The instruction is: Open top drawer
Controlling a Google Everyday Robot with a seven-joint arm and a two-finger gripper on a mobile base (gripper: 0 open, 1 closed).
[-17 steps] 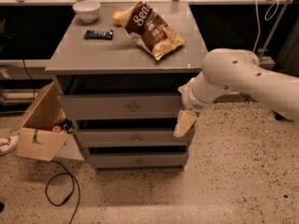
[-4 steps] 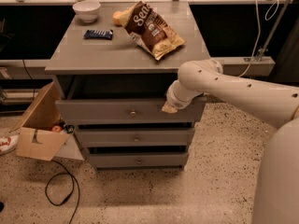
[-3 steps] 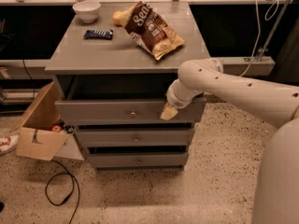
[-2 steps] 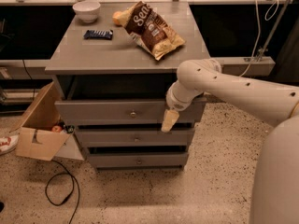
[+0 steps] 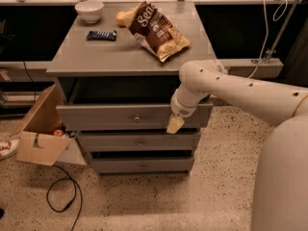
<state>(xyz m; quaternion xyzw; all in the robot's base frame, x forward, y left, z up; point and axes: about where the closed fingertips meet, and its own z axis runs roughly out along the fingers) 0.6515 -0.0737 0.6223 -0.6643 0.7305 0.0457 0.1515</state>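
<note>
Top drawer (image 5: 106, 117) of a grey cabinet, drawn a little way out toward the near side, with a dark gap above its front panel and below the tabletop (image 5: 96, 57). Long axis running left to right, flat front facing near, small round knob (image 5: 137, 119) at its centre. Claw (image 5: 174, 124) on the white arm (image 5: 231, 88) hanging tip-down before the right part of that panel, level with its lower edge and to the right of the knob; touching the front or just clear of it, impossible to tell. Width of the claw's opening, and any hold on the drawer, likewise impossible to tell. Below, two shorter drawer fronts: middle drawer (image 5: 139, 141) and bottom drawer (image 5: 142, 165), each with its own knob. On the tabletop, a white bowl (image 5: 89, 9) at the far left, a dark wrapped bar (image 5: 101, 35) just nearer, and a brown chip bag (image 5: 156, 29) lying toward the right. On the speckled floor to the left, an open cardboard box (image 5: 38, 138) against the cabinet and a looped black cable (image 5: 62, 196) nearer.
</note>
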